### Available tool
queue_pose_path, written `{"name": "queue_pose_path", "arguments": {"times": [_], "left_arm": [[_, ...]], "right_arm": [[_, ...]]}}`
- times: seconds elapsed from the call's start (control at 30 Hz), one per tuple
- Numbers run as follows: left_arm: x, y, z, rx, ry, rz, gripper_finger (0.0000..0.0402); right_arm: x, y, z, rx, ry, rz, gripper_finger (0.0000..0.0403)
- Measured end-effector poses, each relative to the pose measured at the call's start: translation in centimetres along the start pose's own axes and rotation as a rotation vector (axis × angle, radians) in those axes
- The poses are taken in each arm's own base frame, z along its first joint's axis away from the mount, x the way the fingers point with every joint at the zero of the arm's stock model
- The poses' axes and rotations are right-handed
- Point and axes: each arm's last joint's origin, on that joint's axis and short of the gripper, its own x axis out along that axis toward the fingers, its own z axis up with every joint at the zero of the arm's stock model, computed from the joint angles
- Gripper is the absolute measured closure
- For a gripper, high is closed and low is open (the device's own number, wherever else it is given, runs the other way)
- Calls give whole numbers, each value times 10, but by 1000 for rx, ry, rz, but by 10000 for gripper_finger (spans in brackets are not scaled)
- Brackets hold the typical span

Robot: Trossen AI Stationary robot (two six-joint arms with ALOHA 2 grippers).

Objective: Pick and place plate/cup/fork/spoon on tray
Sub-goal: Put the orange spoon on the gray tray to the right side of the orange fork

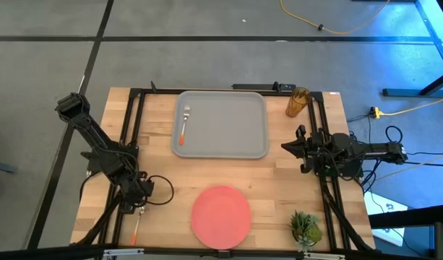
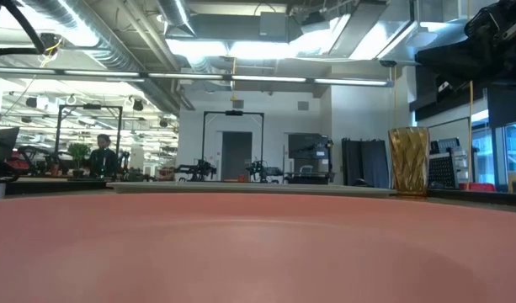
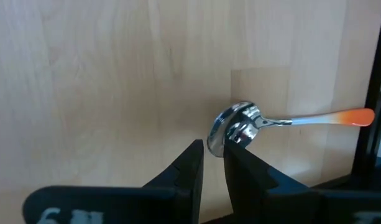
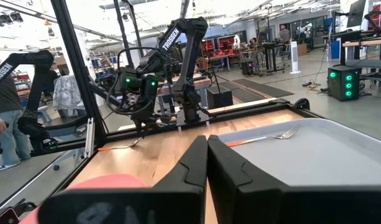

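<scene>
The left gripper (image 3: pixel 214 163) hangs low over the bench (image 1: pixel 156 217), jaws a narrow gap apart — the spoon (image 3: pixel 240 124) lies just beyond their tips, ungripped; the fork (image 1: pixel 184 123) sits in the tray (image 1: pixel 239 148); plate (image 1: pixel 221 215) near the front edge; right gripper (image 4: pixel 207 149) waits, jaws together — cup (image 1: pixel 298 102) nearby.

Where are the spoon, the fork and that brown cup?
spoon (image 3: pixel 240 127), left wrist view, on its silver bowl.
fork (image 1: pixel 183 124), high view, mid-length, lying in the tray.
cup (image 1: pixel 298 102), high view, on its side wall.
</scene>
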Motion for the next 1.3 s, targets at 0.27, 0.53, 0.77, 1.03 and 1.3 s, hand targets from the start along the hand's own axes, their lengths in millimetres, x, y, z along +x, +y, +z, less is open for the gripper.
{"name": "queue_pose_path", "arguments": {"times": [0.27,0.53,0.77,1.03,1.3], "left_arm": [[0,-1,4,-8,-28,-17,363],[-2,5,10,-46,-52,-5,398],[-3,8,13,-70,-56,0,401],[-5,16,21,-135,-77,9,401],[-11,27,33,-107,-105,17,401]], "right_arm": [[0,0,0,0,0,-2,391],[0,0,0,0,0,-2,391],[0,0,0,0,0,-2,391],[0,0,0,0,0,-2,391],[0,0,0,-1,-1,-2,391]]}}
